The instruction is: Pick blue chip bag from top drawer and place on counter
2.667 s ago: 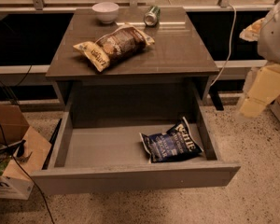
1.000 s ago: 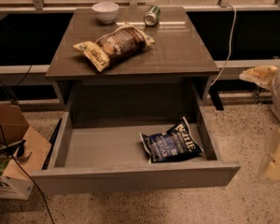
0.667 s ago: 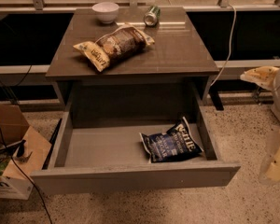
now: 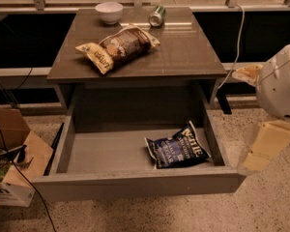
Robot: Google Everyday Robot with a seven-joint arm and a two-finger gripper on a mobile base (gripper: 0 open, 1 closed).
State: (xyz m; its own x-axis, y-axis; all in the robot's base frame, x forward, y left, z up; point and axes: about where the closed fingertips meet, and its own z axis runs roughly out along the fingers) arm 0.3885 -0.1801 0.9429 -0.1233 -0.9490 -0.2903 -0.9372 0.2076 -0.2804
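The blue chip bag [image 4: 178, 151] lies flat in the front right corner of the open top drawer [image 4: 135, 183], white lettering up. The drawer is pulled far out below the counter [image 4: 183, 52]. My gripper [image 4: 262, 150] shows as cream-coloured blocks at the right edge, outside the drawer and just right of its front right corner, below the white arm housing [image 4: 280, 86]. It is apart from the bag and holds nothing I can see.
On the counter lie a larger brown-and-tan chip bag [image 4: 117, 46], a white bowl [image 4: 109, 11] and a green can [image 4: 157, 15] on its side at the back. An open cardboard box [image 4: 12, 163] stands on the floor at left. A white cable [image 4: 238, 42] hangs at right.
The arm dropped from high at the right to low beside the drawer, then shifted slightly left and down towards the drawer's front right corner. The bags have not moved.
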